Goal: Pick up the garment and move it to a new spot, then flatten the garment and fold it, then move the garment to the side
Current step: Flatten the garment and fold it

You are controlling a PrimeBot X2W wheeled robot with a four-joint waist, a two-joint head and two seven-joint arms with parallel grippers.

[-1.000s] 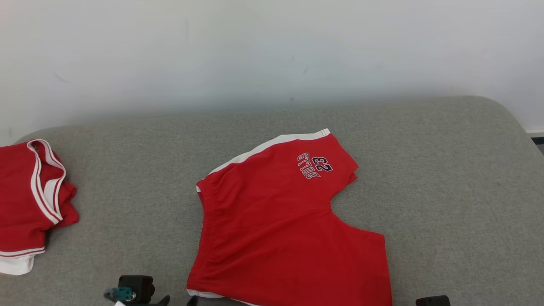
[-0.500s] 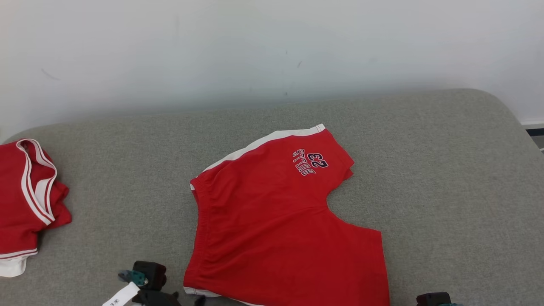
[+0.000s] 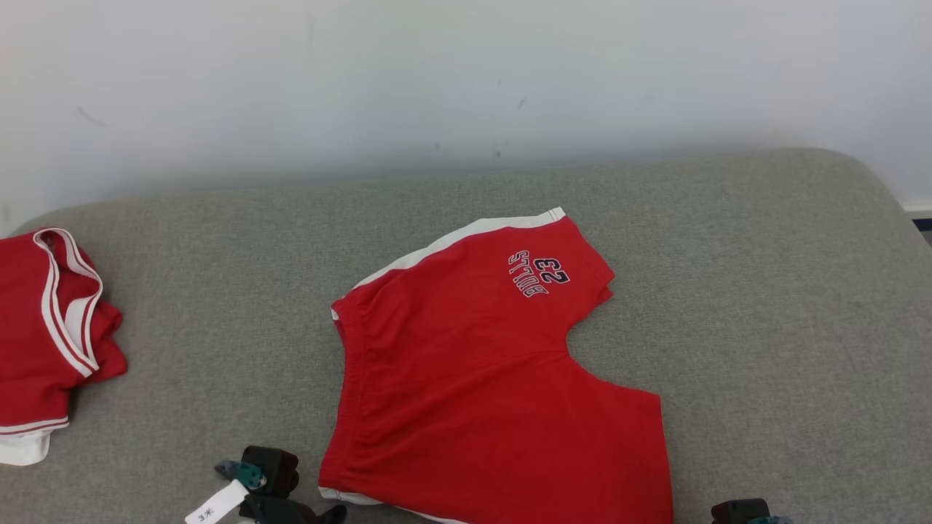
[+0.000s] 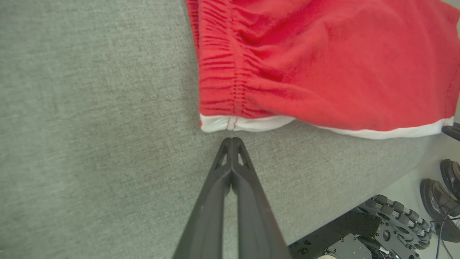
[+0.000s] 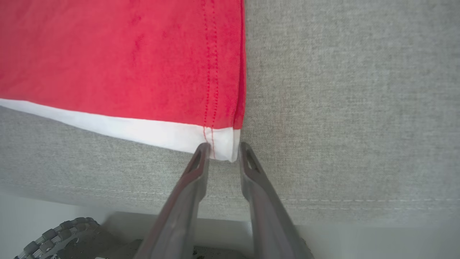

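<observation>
The garment is a pair of red shorts [image 3: 480,393] with white side trim and a "Bulls 23" print, lying flat on the grey cushion [image 3: 218,291]. In the left wrist view my left gripper [image 4: 233,141] is shut with nothing in it. Its tips rest on the cushion just short of the shorts' white waistband corner [image 4: 230,124]. In the head view the same gripper [image 3: 331,514] sits at the bottom edge beside the shorts. My right gripper [image 5: 222,148] has its fingers apart, and the white hem corner [image 5: 221,142] lies between the tips.
A second red garment with white trim [image 3: 51,342] lies crumpled at the cushion's left end. A white wall rises behind. The cushion's front edge is close under both grippers. Below it are my wheeled base [image 4: 391,223] and a person's dark shoes [image 4: 440,201].
The head view has shifted slightly. My left arm has come further into view toward the shorts' waistband corner, and its fingers have closed together. The shorts lie as before.
</observation>
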